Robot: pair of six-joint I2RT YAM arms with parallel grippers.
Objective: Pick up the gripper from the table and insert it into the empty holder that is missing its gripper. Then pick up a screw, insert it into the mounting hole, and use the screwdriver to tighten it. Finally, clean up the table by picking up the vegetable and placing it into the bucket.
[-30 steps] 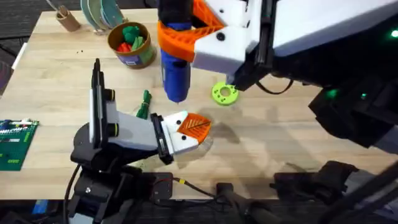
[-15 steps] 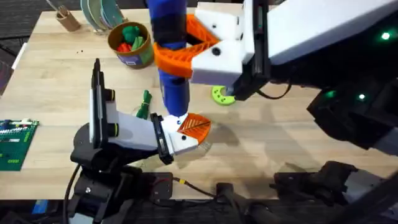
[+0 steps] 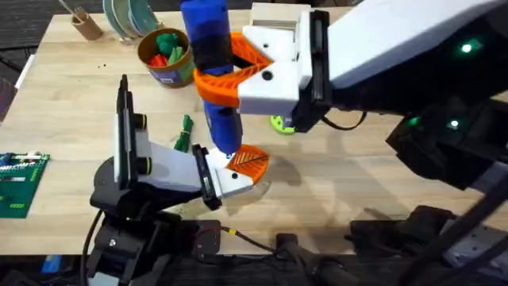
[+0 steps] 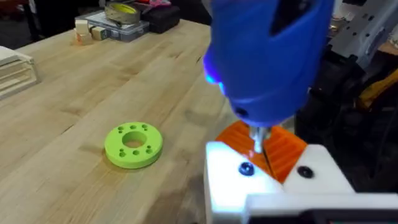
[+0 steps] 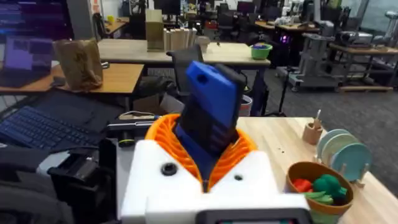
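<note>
My right gripper (image 3: 230, 67) clamps the stubby blue powered screwdriver (image 3: 213, 71) — its metal bit hovers just short of the white plastic holder (image 4: 267, 183) beside the orange ribbed fingertip (image 3: 250, 161). I'd keep it upright, pressing gently.

Overhead looks down; wrist views close on screwdriver (image 3: 213, 71).

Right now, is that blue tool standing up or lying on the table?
Standing up, off the table: the right hand grips the blue screwdriver upright, its metal bit pointing down at the orange gripper.
</note>
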